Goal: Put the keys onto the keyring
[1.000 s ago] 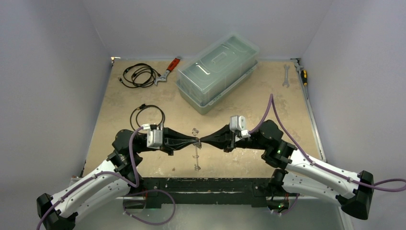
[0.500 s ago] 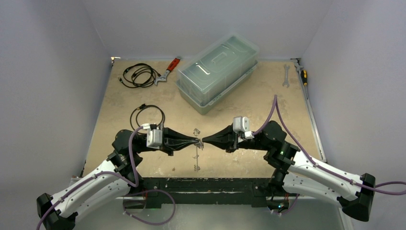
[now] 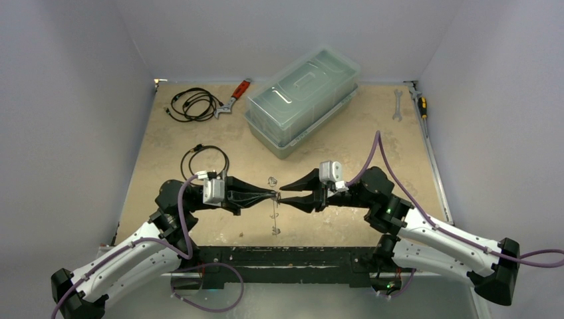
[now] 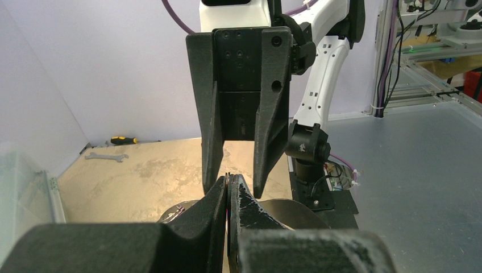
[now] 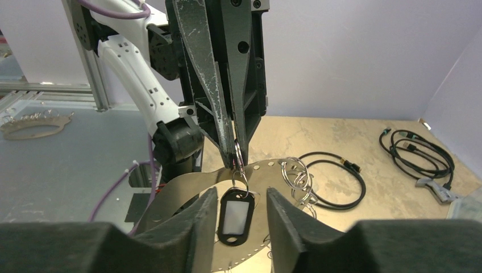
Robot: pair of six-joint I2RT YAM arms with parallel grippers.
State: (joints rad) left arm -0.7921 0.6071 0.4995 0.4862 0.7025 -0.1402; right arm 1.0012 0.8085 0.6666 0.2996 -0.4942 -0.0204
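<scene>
- silvery thin hoop keyring [image 5: 264,164] hangs upright above the tan tabletop [image 3: 346,146], midway between the two arms.
- left tool [image 3: 274,195] clenched on the hoop's top edge.
- black-framed, white-windowed key tag [image 5: 236,219] dangles just below those tips.
- right tool [image 3: 282,193] released, its fingers spread either side of the tag, not touching it.

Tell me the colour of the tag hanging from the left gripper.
Black frame, white insert. The tag shows best in the right wrist view, below the left gripper.
</scene>
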